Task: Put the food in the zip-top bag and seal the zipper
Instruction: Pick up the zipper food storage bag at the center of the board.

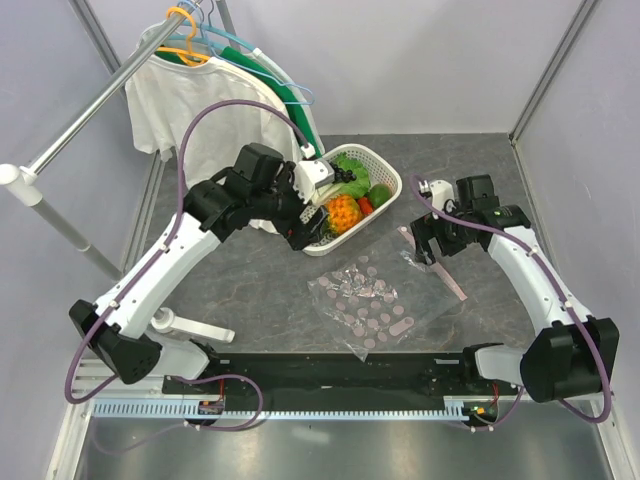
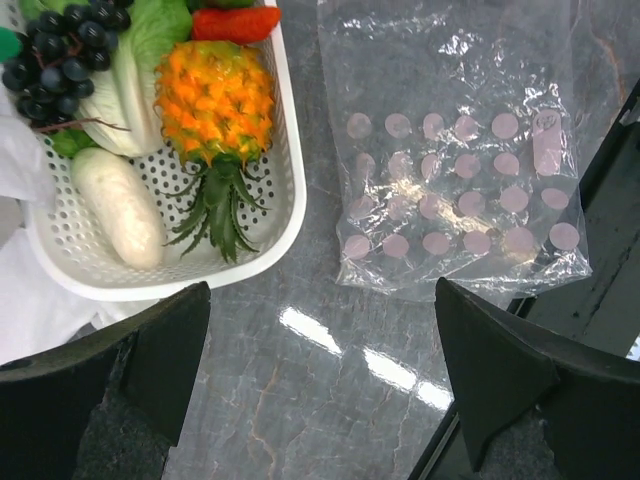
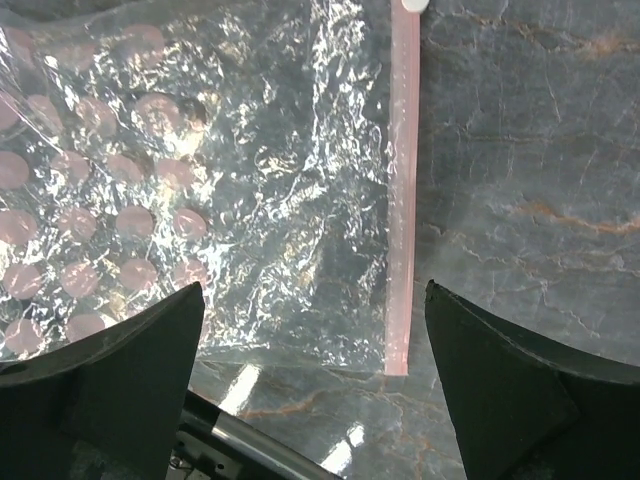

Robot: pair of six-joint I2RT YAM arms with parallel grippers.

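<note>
- Left gripper [image 2: 320, 310] and right gripper [image 3: 313, 305]: I read both sets of fingers apart, nothing held.
- Zip-top bag [image 1: 368, 303], flat at frame centre: limp, slippery film; I would pinch beside the zipper [image 3: 401, 190].
- Food [image 1: 344, 211], upper centre in the basket [image 2: 288, 190]: light, stiff.

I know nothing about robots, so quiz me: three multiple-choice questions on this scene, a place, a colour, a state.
1. Where is the orange knobbly fruit? A on the floor; B in the white basket; C in a drawer.
2. Colour of the zipper on the zip-top bag? A blue; B green; C pale pink.
3. The bag is: A flat and empty; B stuffed; C hanging.
Answers: 1 B, it lies in the basket. 2 C, the strip shows pink. 3 A, nothing shows inside.
</note>
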